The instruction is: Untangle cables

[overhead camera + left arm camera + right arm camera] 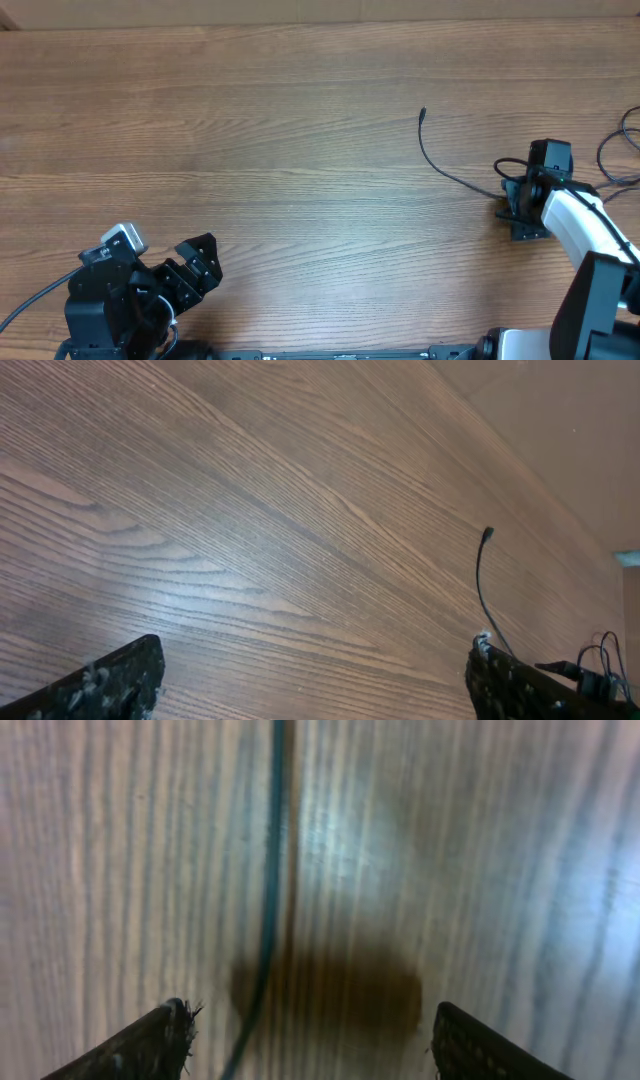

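Observation:
A thin black cable [438, 163] lies on the wooden table at the right, its small plug tip at the far end and its other end running under my right gripper [514, 205]. The right gripper is open and low over the table; in the right wrist view the cable [268, 890] runs between its fingers [310, 1040], close to the left finger, blurred. More thin cable loops [615, 150] show at the right edge. My left gripper [196, 266] is open and empty at the front left; its wrist view [310, 680] shows the cable [482, 575] far off.
The wooden table [250, 140] fills the overhead view. My right arm's white link [580, 225] reaches in from the front right. A thicker black wire [30, 300] leaves the left gripper's wrist camera at the front left edge.

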Robot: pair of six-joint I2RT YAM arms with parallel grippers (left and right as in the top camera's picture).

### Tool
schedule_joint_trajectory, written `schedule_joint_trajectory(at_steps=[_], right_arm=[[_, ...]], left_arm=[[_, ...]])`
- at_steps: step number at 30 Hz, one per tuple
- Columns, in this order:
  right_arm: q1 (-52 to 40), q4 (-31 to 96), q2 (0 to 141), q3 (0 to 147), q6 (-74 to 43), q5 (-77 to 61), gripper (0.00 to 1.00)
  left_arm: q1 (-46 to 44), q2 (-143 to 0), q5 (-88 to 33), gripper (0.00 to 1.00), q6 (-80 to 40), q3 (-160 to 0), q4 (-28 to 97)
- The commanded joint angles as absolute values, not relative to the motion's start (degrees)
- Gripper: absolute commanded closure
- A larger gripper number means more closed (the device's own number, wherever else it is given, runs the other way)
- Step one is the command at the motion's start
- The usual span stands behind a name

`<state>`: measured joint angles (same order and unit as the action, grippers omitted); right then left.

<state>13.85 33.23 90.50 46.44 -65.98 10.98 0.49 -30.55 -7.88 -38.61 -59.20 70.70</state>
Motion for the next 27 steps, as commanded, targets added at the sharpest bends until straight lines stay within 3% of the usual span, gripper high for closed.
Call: schedule_joint_trajectory(at_steps=[1, 13, 23, 24, 25, 26, 27], right_arm=[[13.9, 31.2, 90.7, 46.2, -66.2, 12.4, 0.25], [13.9, 28.3, 90.8, 46.2, -66.0, 15.5, 0.36], [13.9, 25.7, 96.2, 46.2, -63.9, 16.4, 0.37], [13.9, 25.3, 97.1, 46.2, -63.1, 16.3, 0.43], [13.9, 24.8, 97.7, 46.2, -62.1, 15.8, 0.62], [13.9, 24.2, 98.3, 46.2, -61.0, 15.2, 0.90], [13.9, 24.1, 98.8, 46.2, -60.8, 14.9, 0.96]], left_arm=[[0.7, -30.7, -7.0, 0.05, -37.2, -59.2, 70.4], [0.7, -30.7, -7.0, 0.03, -37.2, -59.2, 70.5], [0.7, -30.7, -7.0, 0.03, -37.2, -59.2, 70.5], [0.7, -30.7, -7.0, 0.02, -37.2, -59.2, 70.5], [0.7, -30.7, -7.0, 0.02, -37.2, -59.2, 70.5], [0.7, -30.7, -7.0, 0.02, -37.2, -59.2, 70.5], [0.7, -30.7, -7.0, 0.02, -37.2, -59.2, 70.5]])
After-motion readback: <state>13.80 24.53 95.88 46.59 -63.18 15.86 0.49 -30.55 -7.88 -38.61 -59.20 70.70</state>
